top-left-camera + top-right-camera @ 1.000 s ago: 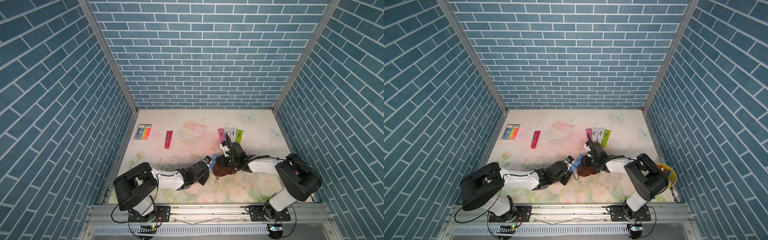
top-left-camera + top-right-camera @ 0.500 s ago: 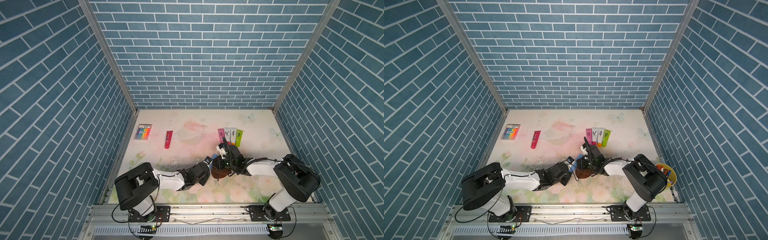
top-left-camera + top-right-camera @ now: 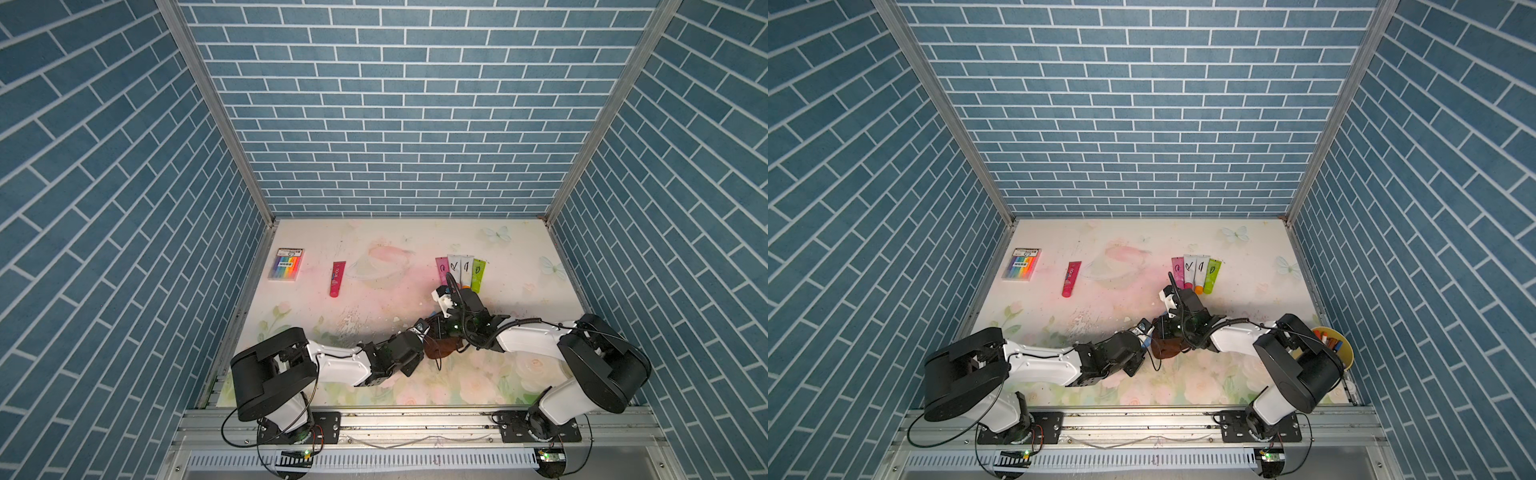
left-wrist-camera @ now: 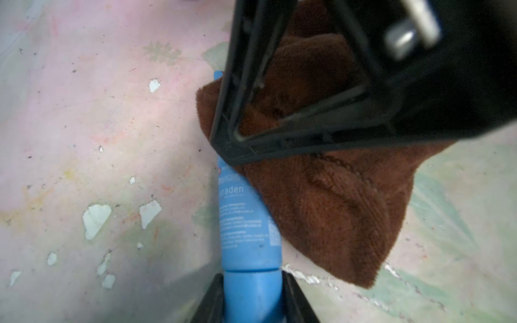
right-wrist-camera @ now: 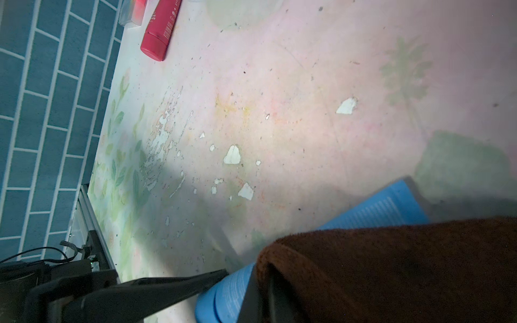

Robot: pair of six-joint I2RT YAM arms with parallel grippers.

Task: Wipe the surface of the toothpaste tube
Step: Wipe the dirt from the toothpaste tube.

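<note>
A blue toothpaste tube [image 4: 246, 223] sticks out over the table, and my left gripper [image 4: 251, 296] is shut on its cap end. A brown cloth [image 4: 335, 201] lies against the tube's side and covers its far half. My right gripper [image 4: 279, 117] is shut on the cloth and presses it onto the tube. In the right wrist view the tube's flat end [image 5: 386, 208] and cap [image 5: 221, 296] show on either side of the cloth [image 5: 391, 268]. In both top views the two grippers meet at mid-table, with the cloth [image 3: 442, 347] between them and a bit of the blue tube [image 3: 1145, 343] showing.
A red tube [image 3: 337, 278] and a box of markers [image 3: 286, 264] lie at the back left. A row of several coloured tubes [image 3: 459, 270] lies just behind the right gripper. A yellow bowl of pens [image 3: 1333, 345] stands at the right edge. The tabletop print is chipped.
My right gripper has slid the cloth a little along the tube toward the left gripper. The left arm has barely moved and keeps its hold.
</note>
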